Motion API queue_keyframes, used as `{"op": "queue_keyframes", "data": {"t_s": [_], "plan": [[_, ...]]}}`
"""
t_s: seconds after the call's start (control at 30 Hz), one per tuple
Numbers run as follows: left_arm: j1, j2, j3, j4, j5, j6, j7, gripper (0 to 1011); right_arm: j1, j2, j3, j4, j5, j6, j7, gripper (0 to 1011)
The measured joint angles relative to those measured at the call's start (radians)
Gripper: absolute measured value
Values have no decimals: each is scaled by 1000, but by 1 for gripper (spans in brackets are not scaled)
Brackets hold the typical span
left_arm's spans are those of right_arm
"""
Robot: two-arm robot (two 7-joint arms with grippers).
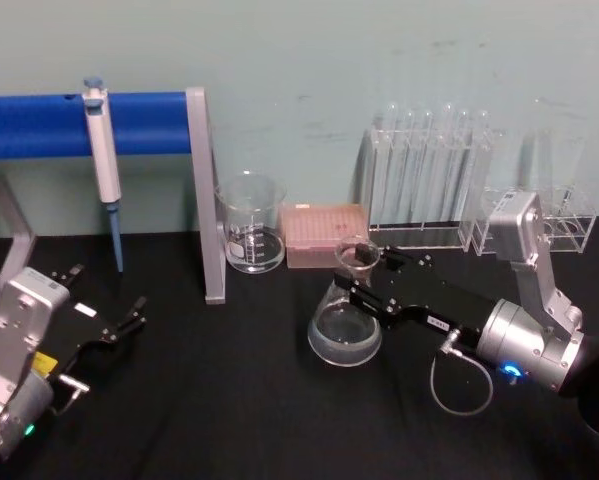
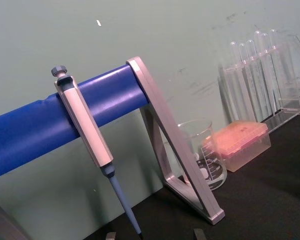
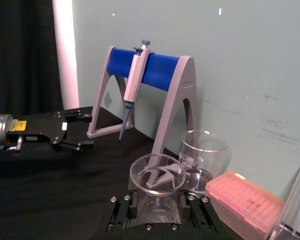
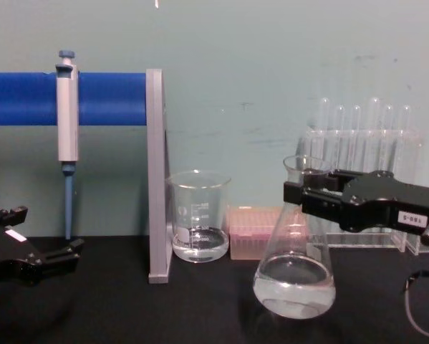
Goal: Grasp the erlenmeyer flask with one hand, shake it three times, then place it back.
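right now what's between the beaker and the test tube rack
A pink tip box sits between the beaker and the test tube rack, clearest in the head view.

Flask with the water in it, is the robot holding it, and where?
Yes, the right end effector grips the erlenmeyer flask by its narrow neck.

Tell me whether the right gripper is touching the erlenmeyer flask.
Touching. The right wrist view shows the right gripper closed against both sides of the erlenmeyer flask at its neck.

Clear erlenmeyer flask point(image 4: 294, 283), marks seemingly white; black right tool point(image 1: 359, 272); blue bar point(image 4: 28, 99); pink box point(image 1: 324, 232).
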Motion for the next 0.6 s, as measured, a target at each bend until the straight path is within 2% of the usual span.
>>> {"op": "queue_keyframes", "data": {"t_s": [0.6], "plan": [[0,0,0,0,0,0,0,1001,49,1,-41,78,-9,-26,54,453]]}}
